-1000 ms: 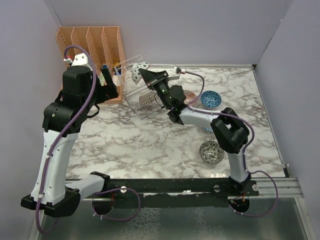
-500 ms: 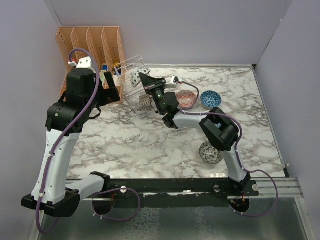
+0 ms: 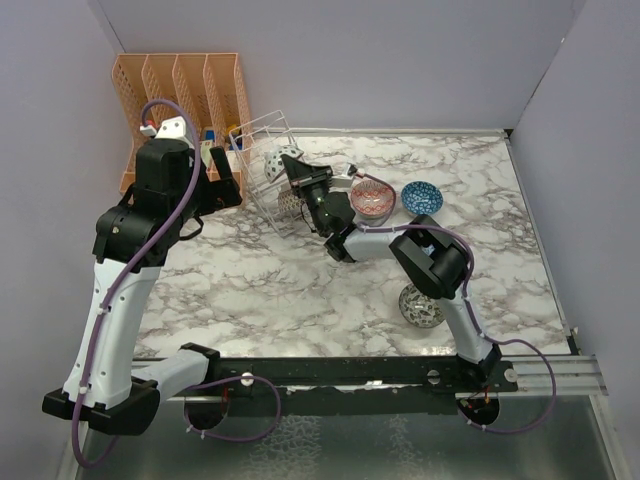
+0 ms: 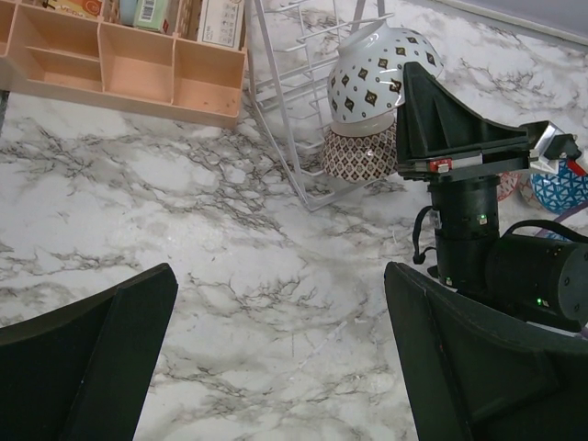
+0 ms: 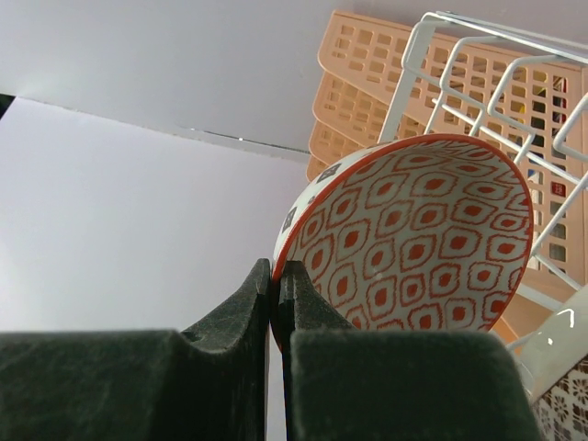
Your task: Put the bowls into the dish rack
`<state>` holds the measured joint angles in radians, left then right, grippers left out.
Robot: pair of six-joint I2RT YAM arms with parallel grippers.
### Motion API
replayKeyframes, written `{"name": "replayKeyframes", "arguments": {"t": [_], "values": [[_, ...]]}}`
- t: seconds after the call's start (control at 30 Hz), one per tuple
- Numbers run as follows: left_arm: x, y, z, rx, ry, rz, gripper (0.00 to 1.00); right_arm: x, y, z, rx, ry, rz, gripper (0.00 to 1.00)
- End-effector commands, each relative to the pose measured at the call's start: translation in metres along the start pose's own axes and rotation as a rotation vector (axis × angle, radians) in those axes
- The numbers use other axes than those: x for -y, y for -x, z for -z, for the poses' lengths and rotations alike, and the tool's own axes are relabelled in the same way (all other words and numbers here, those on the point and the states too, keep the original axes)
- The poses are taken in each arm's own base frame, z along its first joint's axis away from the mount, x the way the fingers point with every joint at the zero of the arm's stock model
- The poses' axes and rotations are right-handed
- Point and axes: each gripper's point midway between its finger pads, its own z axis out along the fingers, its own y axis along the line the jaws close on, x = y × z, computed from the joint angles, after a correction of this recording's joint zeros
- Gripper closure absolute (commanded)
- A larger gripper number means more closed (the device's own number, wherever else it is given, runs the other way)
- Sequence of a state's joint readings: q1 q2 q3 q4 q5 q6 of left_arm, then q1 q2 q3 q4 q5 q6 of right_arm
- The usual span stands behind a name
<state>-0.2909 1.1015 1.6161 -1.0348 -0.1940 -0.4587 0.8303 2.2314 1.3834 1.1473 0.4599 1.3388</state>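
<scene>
Bowl (image 5: 413, 239), red-patterned inside, held on edge at the dish rack (image 4: 276, 101), just above a brown bowl (image 4: 358, 152) resting in it; right gripper (image 5: 276, 276) pinched on its rim, evidently to slot it upright. Left gripper (image 4: 280, 276) spread apart, empty, beside the rack

White-grey marbled tabletop (image 3: 280, 285), plain lilac walls (image 3: 400, 60) on three sides, perhaps patterned glass (image 3: 330, 440) along near edge
</scene>
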Motion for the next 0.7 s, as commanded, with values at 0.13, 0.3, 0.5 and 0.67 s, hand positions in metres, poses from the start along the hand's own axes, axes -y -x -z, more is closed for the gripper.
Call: {"name": "replayKeyframes", "arguments": {"t": [0.13,0.3,0.5,0.67], "values": [[0.004,-0.005,0.003,-0.008,-0.027,0.000,0.01,0.003,0.003,0.004,0.014,0.028,-0.064,0.99],[0.004,-0.006,0.003,-0.012,-0.027,-0.005,0.01,0.014,0.000,0.004,-0.014,0.024,-0.075,0.99],[0.004,-0.006,0.002,-0.011,-0.027,-0.004,0.01,0.016,0.003,0.003,-0.012,0.001,-0.052,0.99],[0.006,-0.007,-0.001,-0.017,-0.032,-0.006,0.01,0.026,0.001,0.004,-0.037,-0.031,-0.069,0.96]]}}
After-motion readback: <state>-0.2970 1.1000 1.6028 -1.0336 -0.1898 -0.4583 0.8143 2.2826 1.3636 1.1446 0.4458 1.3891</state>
